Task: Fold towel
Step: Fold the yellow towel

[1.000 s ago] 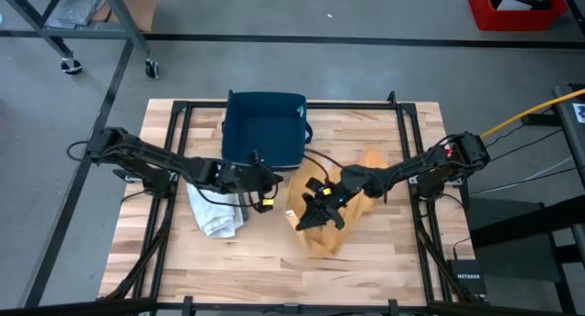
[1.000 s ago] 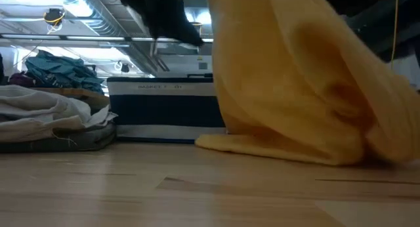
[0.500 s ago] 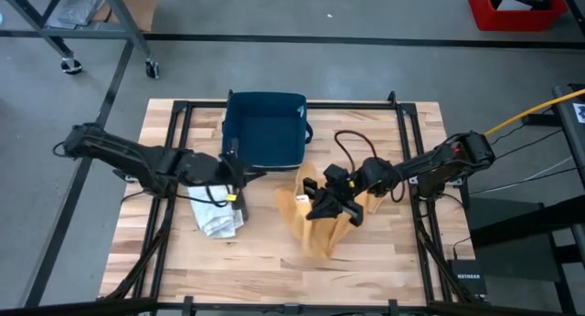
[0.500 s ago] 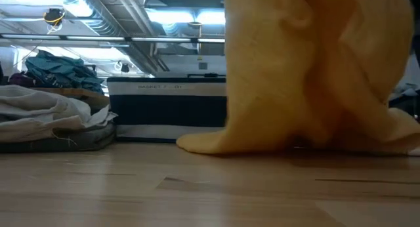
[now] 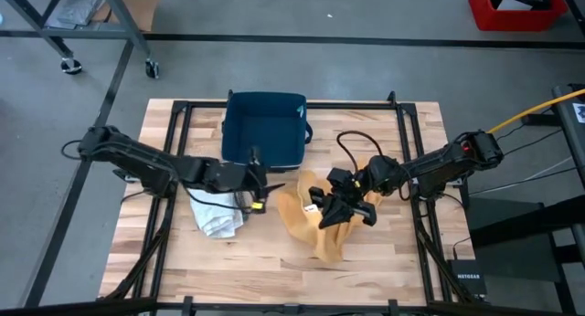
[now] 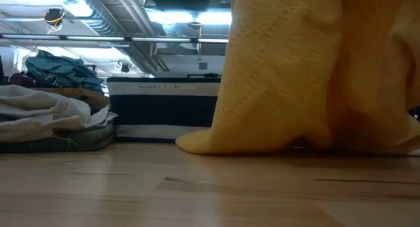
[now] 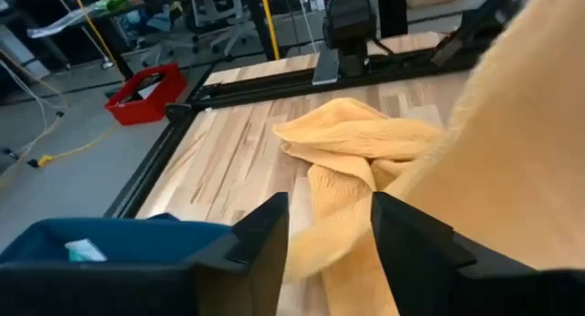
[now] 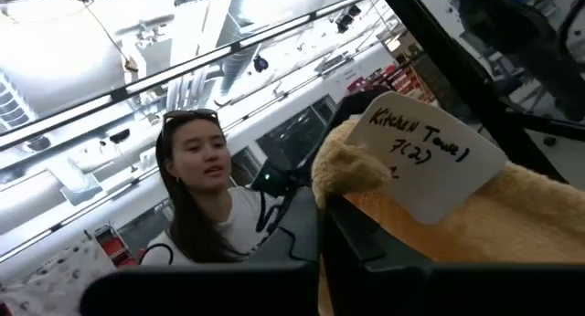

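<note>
- The right gripper (image 5: pixel 340 209) is clamped on the mustard-yellow knitted towel (image 5: pixel 315 226), lifting one edge above the wooden slatted table (image 5: pixel 384 261), presumably to spread it for folding.
- The left gripper (image 7: pixel 327 226), fingers parted and empty, hovers just beside the towel, likely ready to take a corner.

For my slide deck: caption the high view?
Right tool lifts crumpled yellow cloth towel; left tool hovers open beside it.

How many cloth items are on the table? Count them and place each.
2 visible. The yellow towel lies right of centre, its top pinched by the right claw. A pale cloth pile sits left of it, under the left arm. More may lie hidden inside the blue bin.
</note>
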You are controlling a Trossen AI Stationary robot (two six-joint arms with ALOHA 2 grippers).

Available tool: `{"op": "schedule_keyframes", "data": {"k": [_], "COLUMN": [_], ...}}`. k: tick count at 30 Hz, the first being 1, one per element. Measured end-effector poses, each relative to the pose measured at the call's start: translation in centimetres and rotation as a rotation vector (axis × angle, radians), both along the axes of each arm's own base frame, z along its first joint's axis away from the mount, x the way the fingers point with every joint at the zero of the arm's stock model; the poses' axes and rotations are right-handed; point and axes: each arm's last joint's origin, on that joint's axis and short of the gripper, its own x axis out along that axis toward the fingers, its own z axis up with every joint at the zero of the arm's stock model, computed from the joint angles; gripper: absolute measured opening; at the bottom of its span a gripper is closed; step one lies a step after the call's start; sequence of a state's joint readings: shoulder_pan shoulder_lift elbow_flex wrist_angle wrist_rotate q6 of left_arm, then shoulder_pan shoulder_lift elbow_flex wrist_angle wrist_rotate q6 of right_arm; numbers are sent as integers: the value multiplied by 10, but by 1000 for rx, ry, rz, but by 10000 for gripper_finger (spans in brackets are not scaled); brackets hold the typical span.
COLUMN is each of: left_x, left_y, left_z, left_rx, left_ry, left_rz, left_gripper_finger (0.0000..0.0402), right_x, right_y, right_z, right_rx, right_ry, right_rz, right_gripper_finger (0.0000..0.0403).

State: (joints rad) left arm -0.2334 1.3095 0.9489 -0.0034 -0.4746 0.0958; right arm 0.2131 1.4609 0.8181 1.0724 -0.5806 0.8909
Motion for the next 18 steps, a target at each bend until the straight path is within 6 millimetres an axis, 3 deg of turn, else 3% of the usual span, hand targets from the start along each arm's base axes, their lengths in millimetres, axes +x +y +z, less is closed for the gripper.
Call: {"op": "schedule_keyframes", "data": {"k": [5, 18], "left_x": [20, 49], "left_y": [-2, -11], "left_z": [-21, -67], "left_rx": [1, -42], "left_ry": [29, 100], "left_rz": [10, -39], "left_gripper_finger": [164, 155], "right_x": [-2, -3], "right_y": [3, 6], "right_z": [3, 5], "right_rx": [19, 73], "right_ry": [-28, -9], "right_rz": [-8, -22], "right_gripper_finger": [3, 4]}}
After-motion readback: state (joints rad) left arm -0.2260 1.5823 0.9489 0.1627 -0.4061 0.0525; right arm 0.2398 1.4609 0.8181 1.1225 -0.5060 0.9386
